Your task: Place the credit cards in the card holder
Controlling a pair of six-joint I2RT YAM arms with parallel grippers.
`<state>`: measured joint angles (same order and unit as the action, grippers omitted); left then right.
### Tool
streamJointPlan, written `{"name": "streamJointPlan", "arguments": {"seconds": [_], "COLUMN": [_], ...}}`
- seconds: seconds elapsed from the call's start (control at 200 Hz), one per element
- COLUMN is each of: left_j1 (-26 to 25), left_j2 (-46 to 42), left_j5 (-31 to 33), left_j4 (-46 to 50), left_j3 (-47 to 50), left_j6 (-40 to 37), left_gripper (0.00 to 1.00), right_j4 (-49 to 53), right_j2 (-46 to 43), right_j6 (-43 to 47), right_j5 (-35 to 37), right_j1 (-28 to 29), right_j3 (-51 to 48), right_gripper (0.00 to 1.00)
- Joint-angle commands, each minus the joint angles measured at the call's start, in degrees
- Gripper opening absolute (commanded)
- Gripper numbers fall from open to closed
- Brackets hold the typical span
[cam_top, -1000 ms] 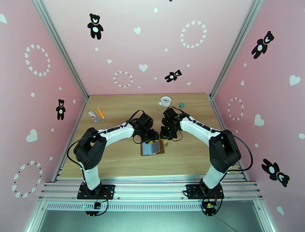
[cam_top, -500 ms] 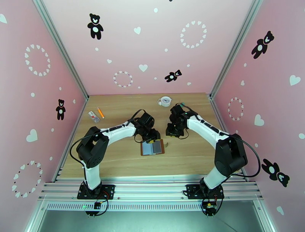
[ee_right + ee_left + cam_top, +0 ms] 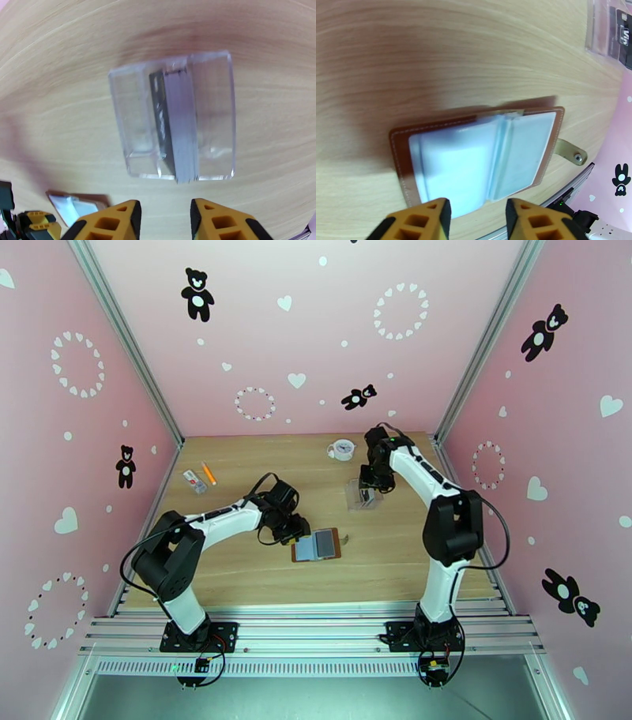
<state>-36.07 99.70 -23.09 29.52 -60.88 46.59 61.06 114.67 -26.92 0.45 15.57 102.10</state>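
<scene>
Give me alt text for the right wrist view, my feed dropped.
A stack of cards sits inside a clear plastic case on the wooden table. The right gripper, at the frame's bottom edge, is open and empty; a corner of the brown wallet shows lower left.

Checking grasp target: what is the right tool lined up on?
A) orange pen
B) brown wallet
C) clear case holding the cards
C: in the right wrist view the open right tool points at the clear case, with the cards stacked on edge inside it.
</scene>
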Motion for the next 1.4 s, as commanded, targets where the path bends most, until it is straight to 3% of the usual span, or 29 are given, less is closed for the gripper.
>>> {"name": "streamJointPlan", "arguments": {"seconds": [0.0, 0.575, 1.396], "left_j1": [0.3, 0.4, 0.5], "left_j2": [-1.0, 0.9, 2.7], "left_j5": [1.3, 0.9, 0.4], "left_j4": [0.4, -0.4, 0.4], "left_j3": [1.8, 2.4, 1.1], "left_j6": [-0.2, -0.4, -1.7], "left_gripper": [0.42, 0.42, 0.42], "right_j4": [5.9, 7.8, 13.6], "right_j2": [4.3, 13.1, 15.9], "right_j6": [3.0, 6.1, 5.6], "right_j5": [4.8, 3.9, 14.6], "right_j1": [0.2, 0.0, -0.1], "right_j3": [6.2, 12.7, 19.2], "right_gripper": [0.39, 0.42, 0.41]}}
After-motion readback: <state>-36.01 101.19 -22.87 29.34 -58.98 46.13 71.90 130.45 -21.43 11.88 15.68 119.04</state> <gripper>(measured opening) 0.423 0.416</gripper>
